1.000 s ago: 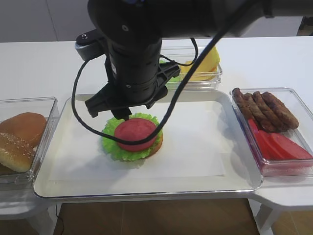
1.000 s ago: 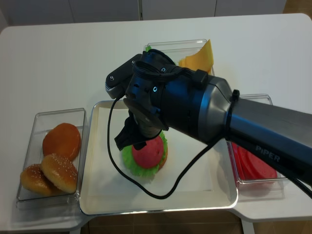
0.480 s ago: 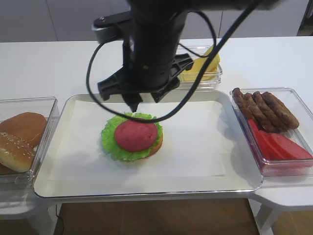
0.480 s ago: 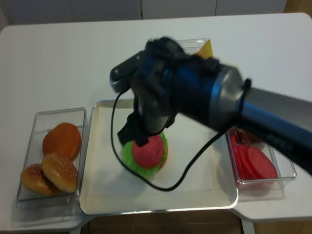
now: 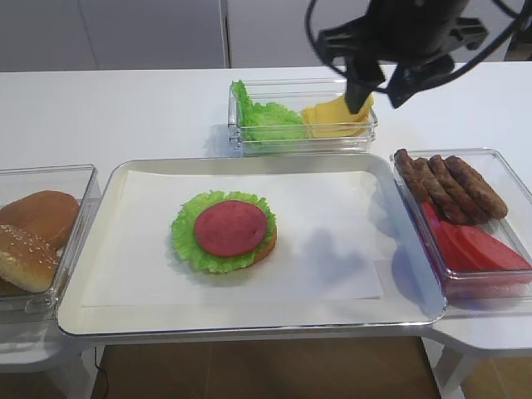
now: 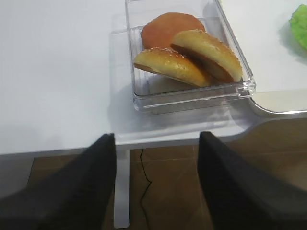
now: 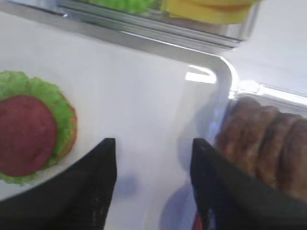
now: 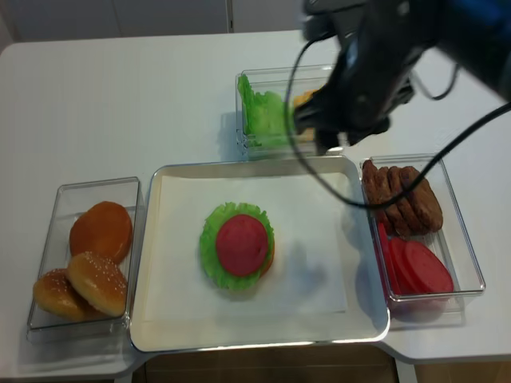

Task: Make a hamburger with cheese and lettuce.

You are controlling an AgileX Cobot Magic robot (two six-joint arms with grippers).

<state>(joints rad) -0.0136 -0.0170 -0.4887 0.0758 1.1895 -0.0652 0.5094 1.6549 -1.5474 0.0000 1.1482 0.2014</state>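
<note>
Right gripper (image 7: 153,184): I see my black pincer spread wide with nothing between its fingers, up over the far right corner of the tray.
Left gripper (image 6: 156,184): my two dark fingers stand well apart and empty, out past the near left table edge.
Hamburger (image 5: 224,232): the round stack of golden-brown bun base, frilly green leaf disc and red round slice sits left of centre on the white paper lining the shallow metal tray (image 5: 249,320).
Lettuce (image 5: 264,116): bright-green frilly leaves fill the left half of the clear plastic box (image 5: 237,137) at the far side.
Cheese (image 5: 332,120): thin pale-yellow slices lie in that box's right half, partly behind my arm.
Buns (image 6: 184,57): brown, some sesame-seeded, in the clear container on the left.
Right container (image 8: 471,271): brown burger patties at the far end, red slices nearer.
</note>
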